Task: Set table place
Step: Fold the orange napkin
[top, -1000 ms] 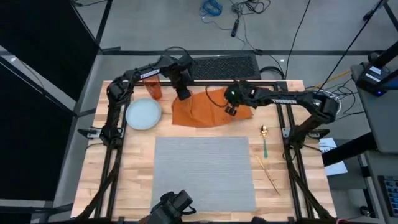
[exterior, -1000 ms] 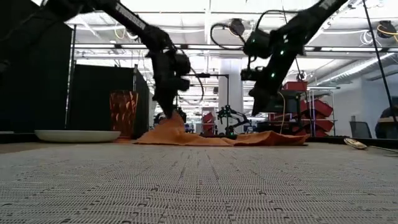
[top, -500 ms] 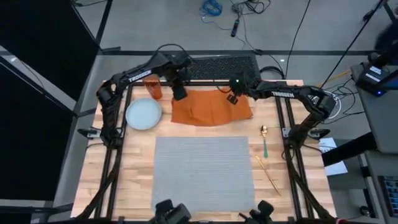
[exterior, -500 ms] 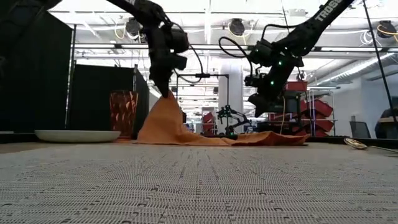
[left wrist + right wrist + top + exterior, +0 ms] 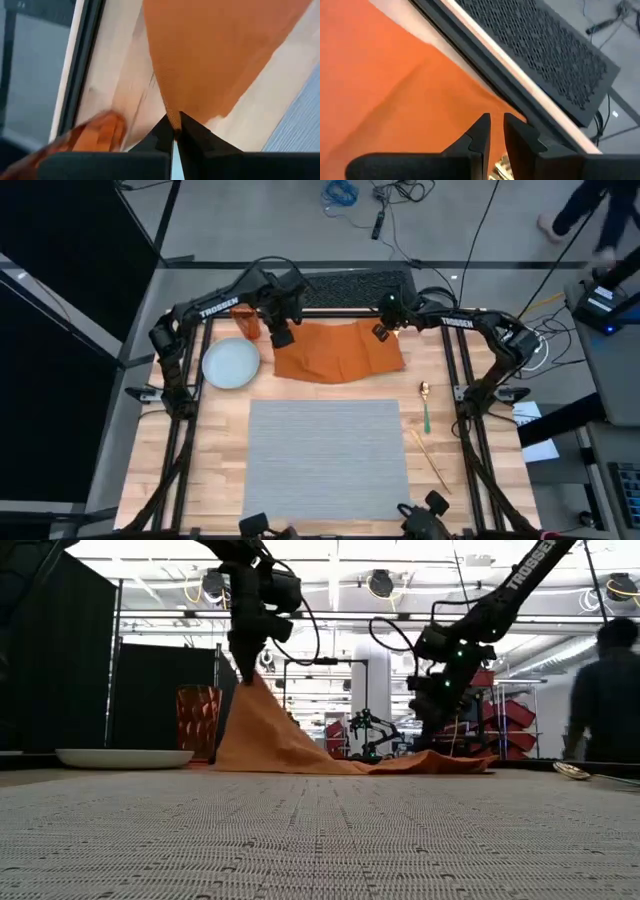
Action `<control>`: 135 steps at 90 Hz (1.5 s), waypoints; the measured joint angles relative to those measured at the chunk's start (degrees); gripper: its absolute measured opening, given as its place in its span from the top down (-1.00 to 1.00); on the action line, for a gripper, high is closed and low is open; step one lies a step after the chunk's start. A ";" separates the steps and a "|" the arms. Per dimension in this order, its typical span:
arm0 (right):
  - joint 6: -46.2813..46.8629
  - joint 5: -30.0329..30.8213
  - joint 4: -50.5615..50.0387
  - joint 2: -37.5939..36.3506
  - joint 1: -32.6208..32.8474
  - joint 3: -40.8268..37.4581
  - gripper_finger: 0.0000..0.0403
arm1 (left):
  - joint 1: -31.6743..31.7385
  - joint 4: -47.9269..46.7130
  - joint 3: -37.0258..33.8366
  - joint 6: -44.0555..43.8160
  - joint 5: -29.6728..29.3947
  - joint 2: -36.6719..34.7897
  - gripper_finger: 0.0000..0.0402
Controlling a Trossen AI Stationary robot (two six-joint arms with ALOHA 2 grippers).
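Light came mostly from bright ceiling strips, blown out white in the low view, so both arms read as dark silhouettes. The grey woven cloth placemat (image 5: pixel 320 840) went soft up close. Beside the left gripper (image 5: pixel 173 131), the orange patterned tumbler (image 5: pixel 87 137) was smeared with blur. The high view stayed evenly lit, shadows soft.

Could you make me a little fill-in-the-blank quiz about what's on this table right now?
1. The left gripper is shut on a corner of the orange ____.
2. The orange tumbler stands beside the pale-blue ____.
3. The grey placemat has ____ lying on it.
4. The green-handled spoon lies on the wood to the placemat's ____.

Missing words: napkin; plate; nothing; right
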 joint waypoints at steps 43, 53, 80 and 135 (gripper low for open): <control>-0.13 9.16 -12.67 4.47 0.42 11.69 0.81 | -4.62 -2.86 0.00 -1.51 -3.74 0.00 1.00; -0.02 12.38 -14.55 6.57 1.51 14.59 0.81 | -5.98 -3.46 0.00 -1.98 -6.05 0.00 1.00; 2.56 14.84 -19.39 14.14 0.77 17.70 0.81 | -9.79 -5.90 -0.04 -3.71 -12.74 0.02 1.00; 2.58 -4.13 -19.21 15.27 -4.68 17.74 0.81 | -14.51 -6.29 -0.04 -4.93 -15.60 0.02 1.00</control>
